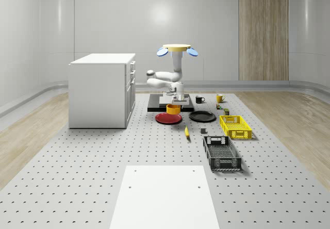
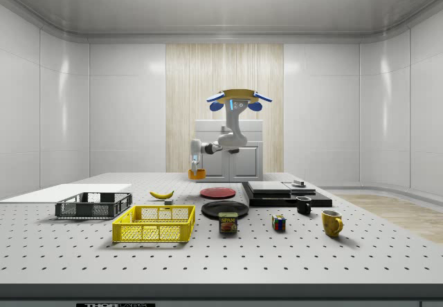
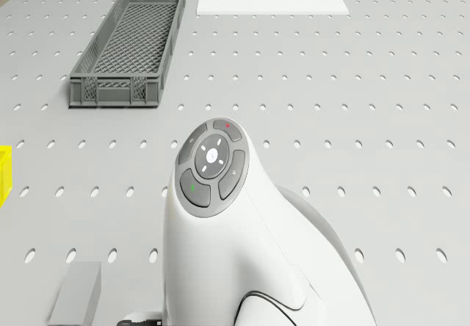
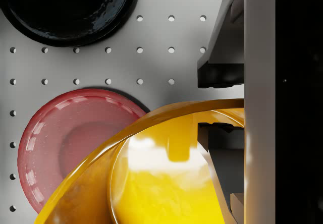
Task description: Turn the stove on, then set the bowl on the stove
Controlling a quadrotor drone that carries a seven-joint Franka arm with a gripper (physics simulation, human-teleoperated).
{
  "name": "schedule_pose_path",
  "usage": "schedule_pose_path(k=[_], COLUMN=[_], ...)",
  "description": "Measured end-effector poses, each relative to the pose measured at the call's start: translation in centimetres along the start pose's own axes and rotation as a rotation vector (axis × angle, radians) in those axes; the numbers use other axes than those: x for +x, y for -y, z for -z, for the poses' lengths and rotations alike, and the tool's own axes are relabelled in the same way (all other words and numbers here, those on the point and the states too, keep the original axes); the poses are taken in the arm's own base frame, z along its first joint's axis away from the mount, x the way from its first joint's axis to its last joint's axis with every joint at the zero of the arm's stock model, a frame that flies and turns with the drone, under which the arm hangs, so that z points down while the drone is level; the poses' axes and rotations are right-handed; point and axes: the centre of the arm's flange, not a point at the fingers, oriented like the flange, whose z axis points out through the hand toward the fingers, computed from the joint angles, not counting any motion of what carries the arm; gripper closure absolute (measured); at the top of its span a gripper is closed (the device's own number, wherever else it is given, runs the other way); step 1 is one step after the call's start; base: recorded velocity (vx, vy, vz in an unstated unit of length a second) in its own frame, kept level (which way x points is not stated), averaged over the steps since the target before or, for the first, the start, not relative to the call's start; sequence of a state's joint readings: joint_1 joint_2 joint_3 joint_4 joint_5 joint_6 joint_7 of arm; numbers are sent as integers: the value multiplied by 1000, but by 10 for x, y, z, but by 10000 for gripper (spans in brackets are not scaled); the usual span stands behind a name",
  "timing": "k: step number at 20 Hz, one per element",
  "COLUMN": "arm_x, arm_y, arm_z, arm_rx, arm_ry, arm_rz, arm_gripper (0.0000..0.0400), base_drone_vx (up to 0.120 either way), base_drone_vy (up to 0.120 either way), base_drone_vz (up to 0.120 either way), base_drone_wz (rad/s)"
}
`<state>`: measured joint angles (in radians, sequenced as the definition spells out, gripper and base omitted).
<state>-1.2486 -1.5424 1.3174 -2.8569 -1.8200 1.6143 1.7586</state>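
Whole-scene view: glossy yellow bowl (image 1: 173,108) is gripped by its rim in the jaws (image 1: 174,105), lifted just above the round red plate (image 1: 168,118). Flat black stove (image 1: 170,103) is just behind; the drone (image 1: 177,49) hovers over the arm. Risk: the one-sided rim hold tilts and the bowl slips short of the stove.

Hardly any readable text on this tabletop

On the side view there's a small can (image 2: 228,222) near the tabletop's front edge, just beside the yellow crate (image 2: 154,223), and its label carries a word in pale letters that looks like "SPAM", though I can't be certain. Along the bottom margin of that same view runs a dark strip (image 2: 115,305) with white characters, too cut off to make out. Up on the arm's round button pad (image 3: 211,166), drone view, there are small symbols and a red and a green dot, no words or numbers.
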Motion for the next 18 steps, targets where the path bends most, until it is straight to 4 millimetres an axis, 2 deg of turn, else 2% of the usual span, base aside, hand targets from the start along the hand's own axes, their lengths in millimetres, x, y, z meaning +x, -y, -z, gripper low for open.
schedule_pose_path(k=[18], arm_x=[0], arm_y=[0], arm_z=[0], arm_rx=[0], arm_ry=[0], arm_rz=[0], arm_gripper=[300], base_drone_vx=[-120], base_drone_vy=[0], base_drone_vz=[0], base_drone_wz=[0])
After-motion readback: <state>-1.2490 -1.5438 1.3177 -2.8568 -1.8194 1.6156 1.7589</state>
